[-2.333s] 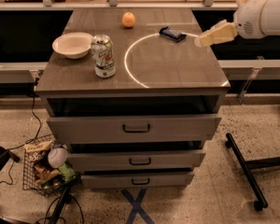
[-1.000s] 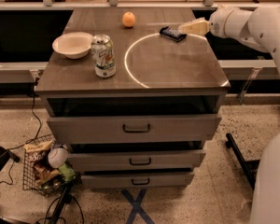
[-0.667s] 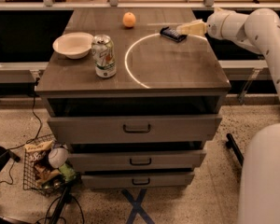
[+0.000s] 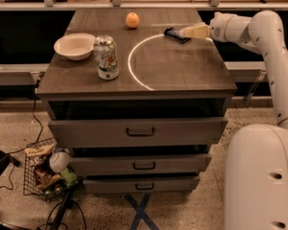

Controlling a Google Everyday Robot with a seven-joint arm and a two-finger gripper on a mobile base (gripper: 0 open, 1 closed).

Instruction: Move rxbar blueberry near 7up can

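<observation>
The rxbar blueberry [image 4: 175, 34], a small dark blue flat bar, lies at the back right of the wooden cabinet top [image 4: 177, 71]. The 7up can [image 4: 107, 57], silver-white with green and red marks, stands upright at the front left. My gripper [image 4: 186, 32] reaches in from the right, its pale tip right at the bar's right end. The white arm [image 4: 264, 32] extends off the right side.
A white bowl [image 4: 75, 46] sits left of the can. An orange fruit [image 4: 132, 19] lies at the back centre. A white ring is marked on the top [image 4: 134, 73]. Drawers [image 4: 140, 131] stand partly open below. A wire basket [image 4: 45, 169] of items sits on the floor at the left.
The gripper has moved left from beyond the cabinet's right edge to the blue bar and now reaches its right end. The bar, can, bowl and orange have not moved.
</observation>
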